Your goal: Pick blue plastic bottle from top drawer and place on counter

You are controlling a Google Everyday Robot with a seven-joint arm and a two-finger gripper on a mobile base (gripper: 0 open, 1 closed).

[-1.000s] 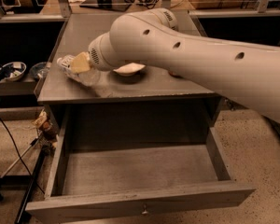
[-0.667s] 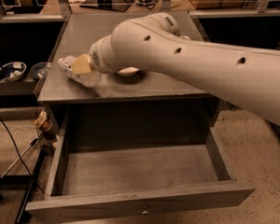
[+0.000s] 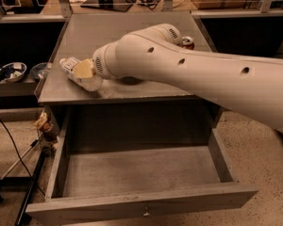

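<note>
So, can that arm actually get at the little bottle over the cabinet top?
Most likely yes. The gripper is right at the blue plastic bottle, which it holds over the counter near its front left corner, and nothing stands between them. The red soda can sits behind the arm.

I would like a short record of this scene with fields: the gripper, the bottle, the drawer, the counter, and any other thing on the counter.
gripper: over the front left part of the counter, shut on the blue plastic bottle
blue plastic bottle: out of the drawer, held on its side, cap toward the left; I cannot tell if it touches the surface
top drawer: pulled open, only its bare grey floor shows
counter: grey, flat
other: red can at the back right, partly hidden behind the arm
</note>
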